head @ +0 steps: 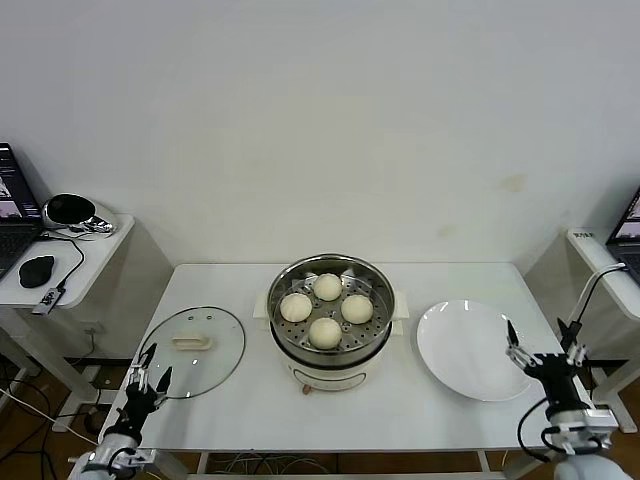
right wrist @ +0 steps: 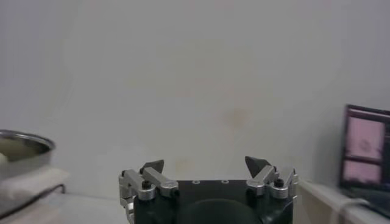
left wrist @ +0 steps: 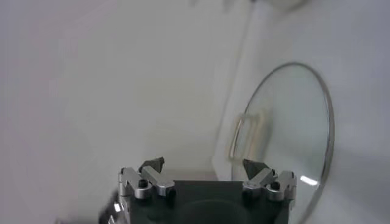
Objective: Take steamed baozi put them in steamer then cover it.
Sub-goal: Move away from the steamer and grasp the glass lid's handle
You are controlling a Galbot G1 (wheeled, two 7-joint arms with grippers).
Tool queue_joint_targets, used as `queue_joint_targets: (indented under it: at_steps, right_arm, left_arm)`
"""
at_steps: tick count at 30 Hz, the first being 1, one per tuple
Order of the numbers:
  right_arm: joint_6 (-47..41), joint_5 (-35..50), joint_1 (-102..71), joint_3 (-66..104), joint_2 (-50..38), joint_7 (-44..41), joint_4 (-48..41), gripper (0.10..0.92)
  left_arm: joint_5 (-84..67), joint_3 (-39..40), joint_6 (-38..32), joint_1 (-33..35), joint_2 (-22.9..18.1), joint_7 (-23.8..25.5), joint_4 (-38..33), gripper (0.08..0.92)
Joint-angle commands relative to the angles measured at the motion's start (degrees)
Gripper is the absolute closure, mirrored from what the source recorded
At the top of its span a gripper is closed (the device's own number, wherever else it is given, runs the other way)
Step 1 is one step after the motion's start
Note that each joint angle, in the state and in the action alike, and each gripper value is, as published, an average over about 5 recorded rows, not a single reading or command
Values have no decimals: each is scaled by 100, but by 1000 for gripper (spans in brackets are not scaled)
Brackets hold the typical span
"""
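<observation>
4 steamed baozi [head: 325, 309] sat together on the perforated tray inside the steamer [head: 375, 342] at the middle of the white table [head: 250, 400] in the head view, with nothing over them. The cover [head: 212, 362] lay flat on the table to the robot's left of the steamer, handle up, apart from the pot. A white plate [head: 470, 350] lay bare on the other side, just beside the steamer's base. The left gripper [head: 148, 377] hung at the table's left front corner, close to the cover's rim, its fingers spread apart and holding nothing. The right gripper [head: 541, 361] hovered at the plate's outer edge, fingers likewise apart and bare. Side stands flanked the table; the left one carried a black mouse [head: 36, 269] and a laptop [head: 10, 215] cut off by the frame edge. In the left wrist view, the left gripper [left wrist: 203, 165] showed 2 separated fingertips, and the cover [left wrist: 292, 131] lay beyond them, its near rim running out of frame. In the right wrist view, the right gripper [right wrist: 206, 164] showed its fingertips parted before a plain wall; only a sliver of the steamer [right wrist: 21, 149] appeared at the edge, and a laptop screen [right wrist: 364, 146] was cut off opposite.
</observation>
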Motion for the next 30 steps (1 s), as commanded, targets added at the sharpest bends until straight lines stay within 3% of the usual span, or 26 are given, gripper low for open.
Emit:
queue_joint_targets:
  at_steps: [1,14,30]
  right_arm:
    - [120,-105,-455,500,460,76,141,203]
    - [133,-134,-583,554,640,56,233,203]
    - [221,-240,-606,408,730,-2,42,203]
  left_arm:
    - [1287,421,-224,-1160,158,-282,863,177]
    - [1250,821,-326,-1838,54,-377,1790,177]
    - [1237,947,-357,-2394,13,-413,2291,177]
